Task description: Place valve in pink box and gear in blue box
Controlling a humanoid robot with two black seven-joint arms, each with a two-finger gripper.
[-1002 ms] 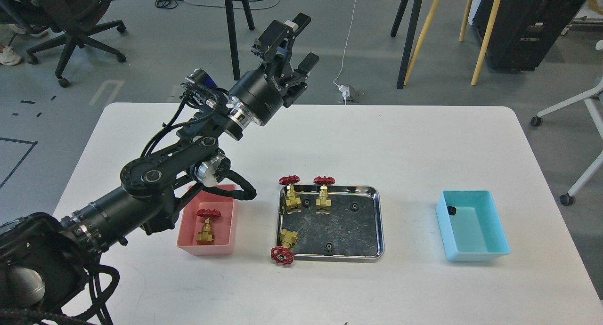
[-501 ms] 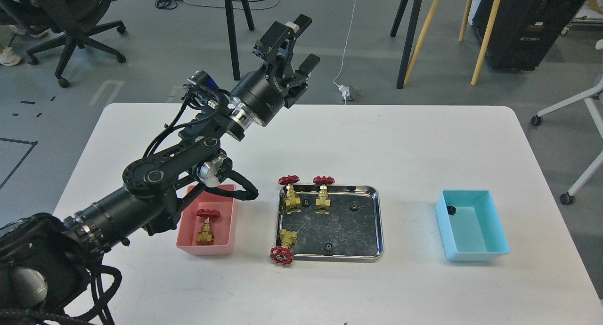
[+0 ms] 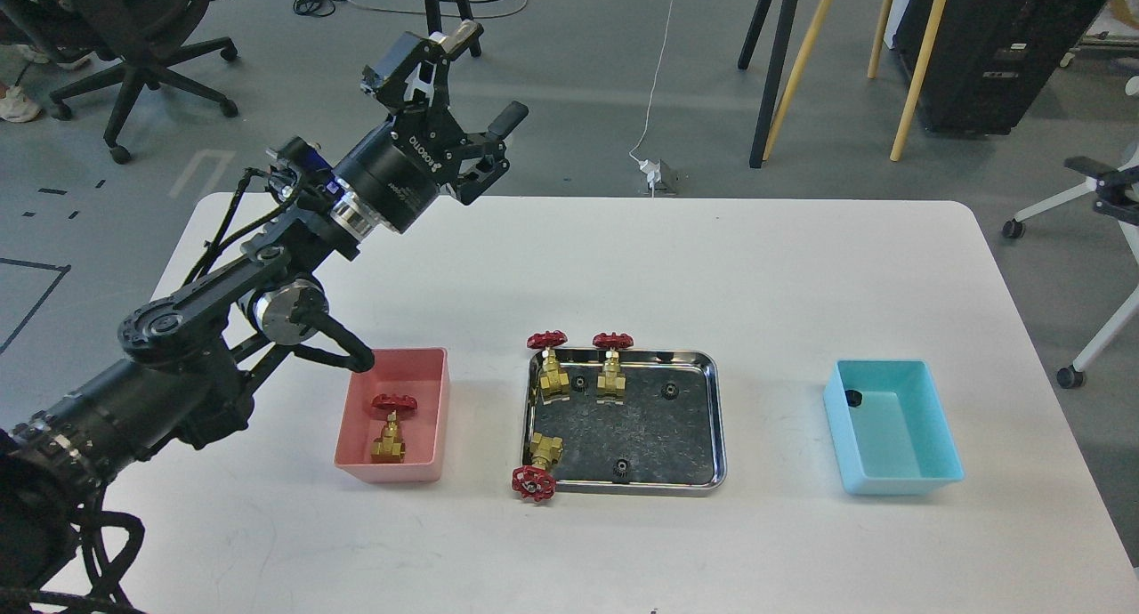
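My left gripper (image 3: 485,78) is open and empty, held high over the table's back left, far from the boxes. One valve (image 3: 389,429) lies in the pink box (image 3: 425,361), which stands in front of my left forearm. Three more valves (image 3: 550,365) (image 3: 612,363) (image 3: 537,467) rest in the steel tray (image 3: 717,418), the front one hanging over its edge. Small black gears (image 3: 667,389) (image 3: 621,465) (image 3: 579,383) lie in the tray. One gear (image 3: 852,398) sits in the back left corner of the blue box (image 3: 899,485). A black part of my right gripper (image 3: 1103,187) shows at the right edge.
The tray stands mid-table between the two boxes. The white table (image 3: 712,267) has bare surface behind and in front of them. Chair legs, stands and cables are on the floor beyond the far edge.
My left arm has swung left and back, off the pink box, with the gripper still open. A black part has come in at the right edge.
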